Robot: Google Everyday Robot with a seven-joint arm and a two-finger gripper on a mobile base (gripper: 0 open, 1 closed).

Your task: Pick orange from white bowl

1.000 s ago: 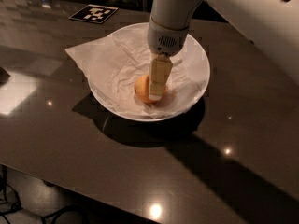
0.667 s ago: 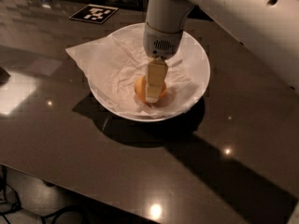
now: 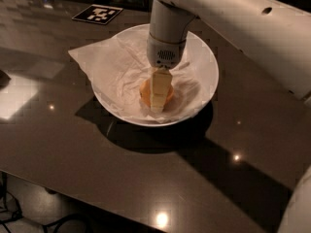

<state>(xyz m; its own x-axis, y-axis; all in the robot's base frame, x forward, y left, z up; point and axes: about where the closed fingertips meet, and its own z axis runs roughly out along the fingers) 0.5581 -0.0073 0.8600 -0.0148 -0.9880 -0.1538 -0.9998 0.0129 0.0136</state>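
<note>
— Orange (image 3: 145, 92) position?
— Inside the white bowl (image 3: 205, 57), a little toward 6 o'clock from its middle, on crumpled paper (image 3: 112, 67) whose corner pokes past the rim at 10 o'clock.
— And the gripper (image 3: 157, 103)?
— Pointing straight down into the bowl, right at the orange and covering its middle. The arm (image 3: 233, 18) stretches off toward 2 o'clock.
— Has it got hold?
— Cannot tell.
— Anything else on the worktop (image 3: 73, 144)?
— A black-and-white marker card (image 3: 97, 13), at 11 o'clock from the bowl.
</note>
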